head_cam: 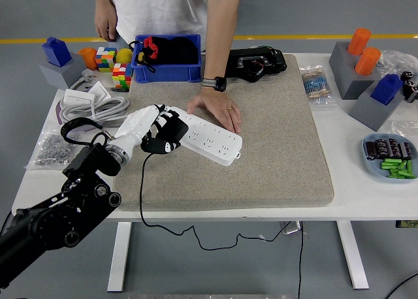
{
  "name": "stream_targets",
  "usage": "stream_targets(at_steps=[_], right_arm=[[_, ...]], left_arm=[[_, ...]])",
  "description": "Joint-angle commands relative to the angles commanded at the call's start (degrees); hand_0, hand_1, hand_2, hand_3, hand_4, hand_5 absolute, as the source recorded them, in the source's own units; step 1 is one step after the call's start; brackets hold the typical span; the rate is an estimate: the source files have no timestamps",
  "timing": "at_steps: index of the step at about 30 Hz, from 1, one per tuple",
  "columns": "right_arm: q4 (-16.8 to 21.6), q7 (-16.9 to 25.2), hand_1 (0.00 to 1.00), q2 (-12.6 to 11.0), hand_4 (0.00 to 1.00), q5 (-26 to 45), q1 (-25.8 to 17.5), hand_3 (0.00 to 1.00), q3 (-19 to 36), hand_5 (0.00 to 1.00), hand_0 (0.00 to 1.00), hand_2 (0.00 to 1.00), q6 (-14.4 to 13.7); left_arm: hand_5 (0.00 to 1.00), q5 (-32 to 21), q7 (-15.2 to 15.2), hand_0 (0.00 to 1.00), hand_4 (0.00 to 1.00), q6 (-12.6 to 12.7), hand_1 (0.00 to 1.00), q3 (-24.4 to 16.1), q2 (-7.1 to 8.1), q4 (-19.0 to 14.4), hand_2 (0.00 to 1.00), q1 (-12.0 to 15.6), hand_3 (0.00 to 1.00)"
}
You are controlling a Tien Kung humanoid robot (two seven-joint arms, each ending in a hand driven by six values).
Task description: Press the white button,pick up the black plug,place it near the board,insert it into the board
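Left hand point(155, 132) is clamped on the black plug point(163, 141), carried clear of the mat, its cord point(142, 194) trailing down over the near table edge. Plug sits right at the left end of the board point(208, 137), overlapping its first sockets from above; can't tell if the pins are lined up with a socket or only resting on the face, fingers block that.

Progress as I read it: pick-up done, plug brought to the board done. Button press can't be verified from here, no button visible on the board, the hand covers that end. Insertion looks not finished, plug body rides high and tilted rather than flush.

Person's hand point(217, 110) lies flat on the far edge of the board, mid-length, bracing it on the grey mat point(274, 149). Board lies diagonal, left end far, right end near.

Left to do: align pins, push down until seated, release.

Risk: board could pivot under an off-axis push, though the bracing hand should help. Cord drag over the edge may also twist the plug.

Right arm not in frame
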Motion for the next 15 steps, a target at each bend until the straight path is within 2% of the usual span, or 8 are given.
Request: stream_targets(at_steps=[8,15], right_arm=[[-0.1,0.0,0.498,0.0,0.657,0.1,0.0,0.529,-0.3,0.334,0.592,0.51,0.0],[-0.1,0.0,0.498,-0.2,0.655,0.2,0.0,0.529,-1.0,0.334,0.592,0.51,0.0]], left_arm=[[0.002,1.7,0.9,0.162,0.611,-0.3,0.236,1.9,-1.63,4.4,0.348,-3.2,0.58],[0.002,5.6,2.8,0.16,0.61,0.1,0.237,2.3,-2.38,7.3,0.349,-4.6,0.582]])
